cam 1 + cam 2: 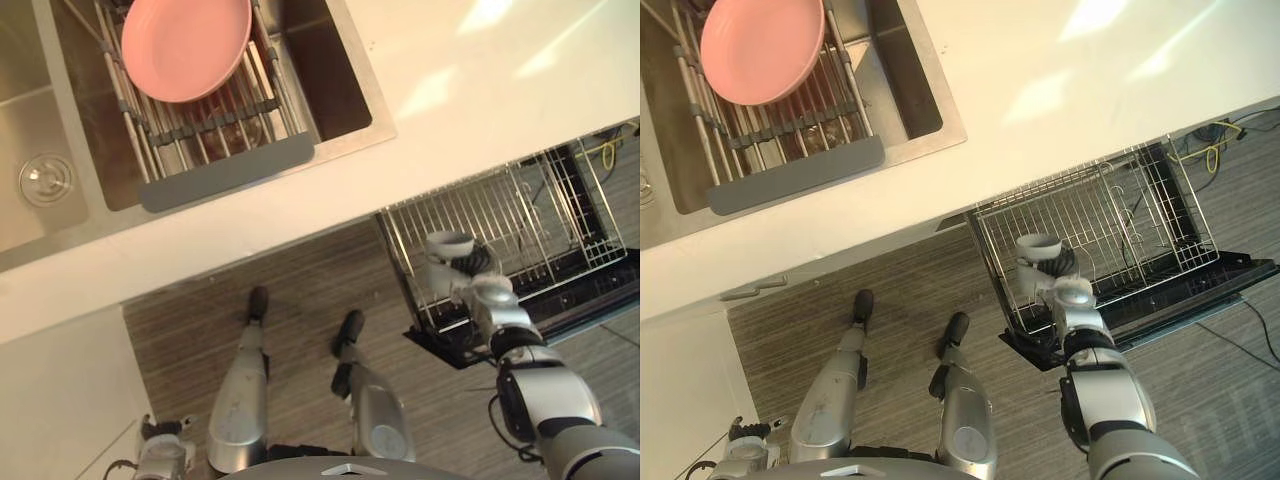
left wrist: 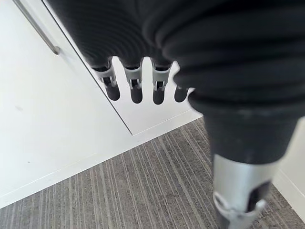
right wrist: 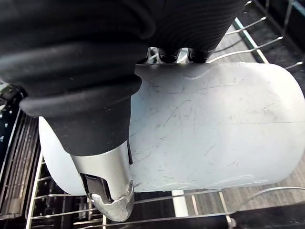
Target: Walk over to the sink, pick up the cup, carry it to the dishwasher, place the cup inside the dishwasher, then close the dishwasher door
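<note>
A white cup (image 3: 214, 129) lies in my right hand (image 1: 478, 290), thumb across its side and fingers curled round the far side. In the eye views the cup (image 1: 1038, 245) hangs with its mouth up over the near left corner of the dishwasher's pulled-out wire rack (image 1: 1110, 220). Wire tines show just beneath the cup in the right wrist view; I cannot tell whether it touches them. The black dishwasher door (image 1: 1200, 285) is folded down under the rack. My left hand (image 1: 165, 455) hangs low beside a white cabinet, its fingers (image 2: 136, 88) straight and holding nothing.
The steel sink (image 1: 350, 90) sits at the upper left in a white counter (image 1: 480, 70). A pink bowl (image 1: 185, 45) rests on a roll-up drying rack (image 1: 225, 170) across the sink. Grey striped floor runs below the counter edge.
</note>
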Tool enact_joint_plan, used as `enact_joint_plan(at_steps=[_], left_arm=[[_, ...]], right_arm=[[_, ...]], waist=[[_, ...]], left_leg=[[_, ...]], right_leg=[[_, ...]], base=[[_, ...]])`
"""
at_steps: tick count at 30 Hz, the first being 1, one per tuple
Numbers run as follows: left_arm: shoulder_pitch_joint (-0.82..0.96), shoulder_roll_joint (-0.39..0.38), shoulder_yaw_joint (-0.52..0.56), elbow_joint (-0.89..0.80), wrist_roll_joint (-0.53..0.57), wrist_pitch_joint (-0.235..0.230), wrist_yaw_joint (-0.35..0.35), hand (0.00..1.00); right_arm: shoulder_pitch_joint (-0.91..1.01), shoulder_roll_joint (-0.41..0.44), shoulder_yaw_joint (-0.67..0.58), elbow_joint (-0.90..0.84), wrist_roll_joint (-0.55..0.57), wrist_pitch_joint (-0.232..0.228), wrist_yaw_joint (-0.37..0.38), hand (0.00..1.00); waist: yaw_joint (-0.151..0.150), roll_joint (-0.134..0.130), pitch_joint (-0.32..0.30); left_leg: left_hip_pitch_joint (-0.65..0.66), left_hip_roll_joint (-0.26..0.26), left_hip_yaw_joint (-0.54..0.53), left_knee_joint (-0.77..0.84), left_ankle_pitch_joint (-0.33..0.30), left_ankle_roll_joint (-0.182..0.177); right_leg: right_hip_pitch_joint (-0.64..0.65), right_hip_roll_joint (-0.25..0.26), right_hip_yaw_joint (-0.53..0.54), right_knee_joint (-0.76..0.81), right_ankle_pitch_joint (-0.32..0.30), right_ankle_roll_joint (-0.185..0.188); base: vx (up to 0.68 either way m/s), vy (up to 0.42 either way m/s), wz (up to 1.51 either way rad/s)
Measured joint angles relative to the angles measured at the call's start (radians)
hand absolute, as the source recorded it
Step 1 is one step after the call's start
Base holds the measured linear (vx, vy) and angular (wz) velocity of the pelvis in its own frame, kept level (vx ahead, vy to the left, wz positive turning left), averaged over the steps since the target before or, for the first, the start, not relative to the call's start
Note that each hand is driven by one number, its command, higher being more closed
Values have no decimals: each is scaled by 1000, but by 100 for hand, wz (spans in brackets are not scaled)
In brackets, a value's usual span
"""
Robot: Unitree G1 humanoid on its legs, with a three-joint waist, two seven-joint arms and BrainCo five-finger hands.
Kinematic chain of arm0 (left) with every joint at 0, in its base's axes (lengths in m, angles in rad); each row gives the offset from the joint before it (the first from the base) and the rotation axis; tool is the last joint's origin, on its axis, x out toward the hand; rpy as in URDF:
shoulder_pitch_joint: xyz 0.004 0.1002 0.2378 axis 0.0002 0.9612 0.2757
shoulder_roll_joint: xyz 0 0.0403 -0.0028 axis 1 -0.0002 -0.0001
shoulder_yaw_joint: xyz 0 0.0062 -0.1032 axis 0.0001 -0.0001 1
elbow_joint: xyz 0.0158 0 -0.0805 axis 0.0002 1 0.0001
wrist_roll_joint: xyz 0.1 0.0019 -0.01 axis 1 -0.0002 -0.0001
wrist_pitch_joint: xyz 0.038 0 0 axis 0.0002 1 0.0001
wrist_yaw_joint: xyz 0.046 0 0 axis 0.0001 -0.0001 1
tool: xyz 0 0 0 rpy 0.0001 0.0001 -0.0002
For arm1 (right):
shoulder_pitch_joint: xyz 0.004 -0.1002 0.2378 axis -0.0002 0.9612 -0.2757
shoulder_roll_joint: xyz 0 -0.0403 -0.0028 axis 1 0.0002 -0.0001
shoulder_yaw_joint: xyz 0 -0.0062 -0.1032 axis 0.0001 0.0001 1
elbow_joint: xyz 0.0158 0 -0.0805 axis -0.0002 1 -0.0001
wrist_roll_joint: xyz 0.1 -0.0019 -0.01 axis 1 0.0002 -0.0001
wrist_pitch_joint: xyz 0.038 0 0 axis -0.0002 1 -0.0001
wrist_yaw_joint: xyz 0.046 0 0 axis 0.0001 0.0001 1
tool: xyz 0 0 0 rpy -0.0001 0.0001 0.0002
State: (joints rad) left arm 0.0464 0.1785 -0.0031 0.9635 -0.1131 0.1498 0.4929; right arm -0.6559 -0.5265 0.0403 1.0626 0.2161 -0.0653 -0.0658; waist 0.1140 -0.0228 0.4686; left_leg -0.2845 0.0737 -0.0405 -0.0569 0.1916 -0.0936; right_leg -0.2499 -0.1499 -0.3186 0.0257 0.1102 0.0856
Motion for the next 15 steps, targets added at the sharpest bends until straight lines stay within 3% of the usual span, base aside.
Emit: enact_joint_plan(at_steps=[2, 3, 9, 15], left_arm=[[-22, -1, 0, 3, -21, -13, -2, 0], [-39, 0, 0, 6, -34, -23, -11, 0], [-91, -1, -39, 35, -100, -8, -123, 0], [-93, -33, -48, 41, -121, 31, -178, 0]], right_arm=[[-35, -22, 34, 6, -19, -4, 3, 100], [-49, -31, 40, 6, -26, -7, 17, 0], [-72, -42, 107, 6, 4, 5, 103, 0], [-95, -60, 113, -7, 115, 50, 154, 0]], waist=[[-1, 8, 11], [-1, 11, 13], [1, 28, 28], [-2, 49, 39]], left_leg=[[0, 0, 0, 0, -1, -1], [-6, 0, 0, 0, -1, -1], [-17, 2, -7, 3, -1, -1], [-17, 1, -8, 3, 0, -1]], right_leg=[[-2, 4, 1, 2, -1, -1], [-11, 7, 2, 7, -2, -2], [-34, 5, 1, 38, -19, -8], [-52, -4, 2, 81, -44, -7]], base=[[18, -39, -4], [-4, -29, -3], [-9, -28, 1], [0, -6, 0]])
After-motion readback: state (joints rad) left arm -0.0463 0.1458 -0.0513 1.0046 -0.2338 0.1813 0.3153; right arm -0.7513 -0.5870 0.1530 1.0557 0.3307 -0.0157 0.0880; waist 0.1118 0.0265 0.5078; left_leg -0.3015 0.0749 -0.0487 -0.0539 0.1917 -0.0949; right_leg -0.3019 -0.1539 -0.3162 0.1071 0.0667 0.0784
